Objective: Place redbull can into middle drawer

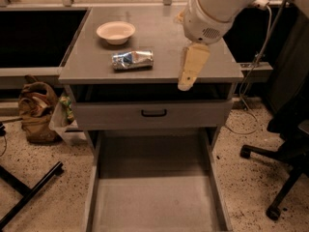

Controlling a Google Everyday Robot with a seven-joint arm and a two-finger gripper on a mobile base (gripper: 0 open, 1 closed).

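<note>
The redbull can [133, 60], silver and blue and dented, lies on its side on the grey cabinet top [159, 37], in front of a cream bowl [116, 32]. My gripper [189, 71], cream-coloured, hangs from the big white arm [212, 8] over the front edge of the top. It is to the right of the can and clear of it, holding nothing I can see. The middle drawer [154, 202] is pulled out, low in the view, its flat grey floor bare.
A shut drawer front with a black handle [154, 113] sits above the open drawer. A brown bag [36, 110] lies on the floor at the left, with a black stand leg [29, 192] in front of it. An office chair base [282, 178] stands at the right.
</note>
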